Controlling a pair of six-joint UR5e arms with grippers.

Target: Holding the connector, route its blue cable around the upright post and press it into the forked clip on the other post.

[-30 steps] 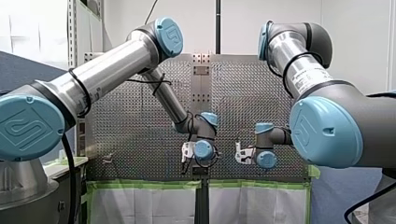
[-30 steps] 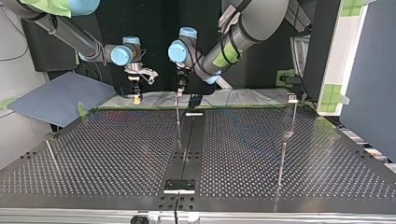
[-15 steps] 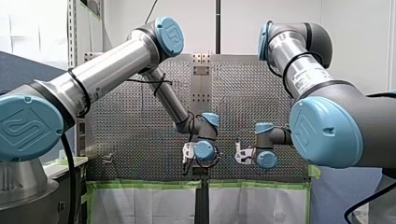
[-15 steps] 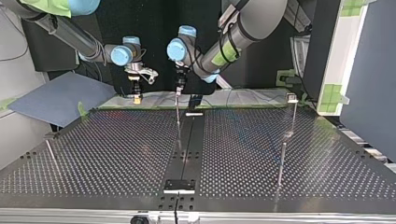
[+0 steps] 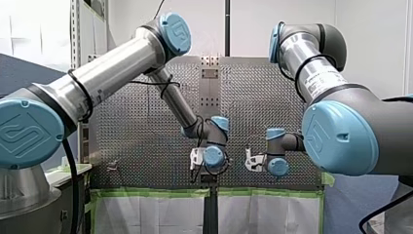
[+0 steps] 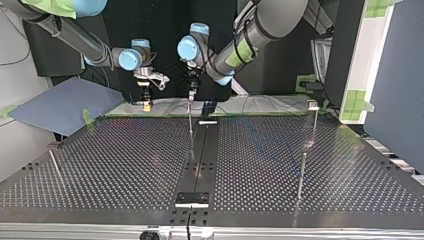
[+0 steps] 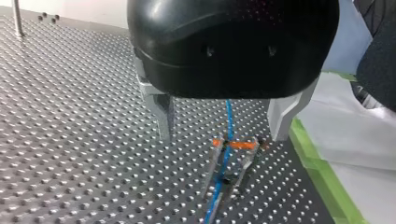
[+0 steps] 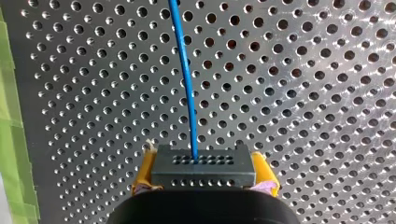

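As the right wrist view shows, my right claw [image 8: 204, 173] clamps the dark connector [image 8: 203, 163] between its yellow pads [image 8: 145, 170]. The blue cable [image 8: 187, 84] leaves the connector's far face and runs almost straight away from the claw, its length lying over the perforated table [image 8: 303, 93].

In the left wrist view my left claw [image 7: 224, 123] hangs with metal fingers [image 7: 163, 114] spread wide, gripping nothing. The cable runs lengthwise under the gap between them and passes between the orange-tipped prongs of the forked clip [image 7: 243, 146], just past the fingertips.

In the top view my left claw stands above a thin upright post [image 6: 190, 120] by the table edge nearest the arms, with my right claw near, to its left.
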